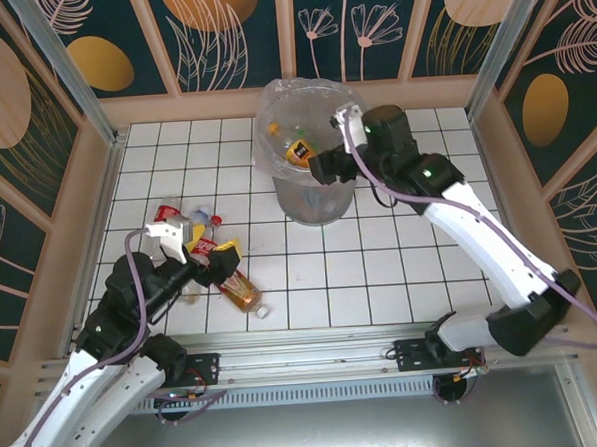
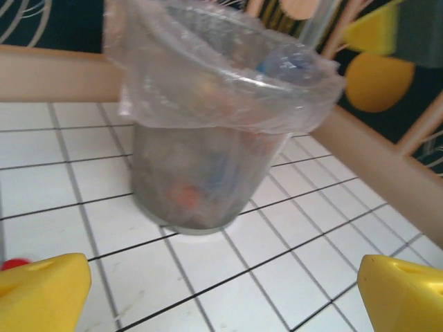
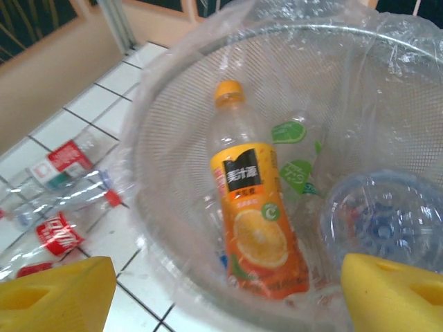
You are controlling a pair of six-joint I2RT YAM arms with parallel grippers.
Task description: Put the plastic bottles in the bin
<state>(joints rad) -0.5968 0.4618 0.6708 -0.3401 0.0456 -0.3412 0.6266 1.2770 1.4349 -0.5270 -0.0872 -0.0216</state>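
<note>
Both stand open and empty, right gripper (image 1: 321,165) over the grey round bag-lined bin (image 1: 313,205) far centre, left gripper (image 2: 221,290) beside clear plastic bottles (image 1: 244,291) lying near-left: likely light, slick, crushable, so pinch across the label.

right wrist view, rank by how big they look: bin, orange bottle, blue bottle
1. bin
2. orange bottle
3. blue bottle, seen end-on, so its true size against the orange one is unsure
</note>
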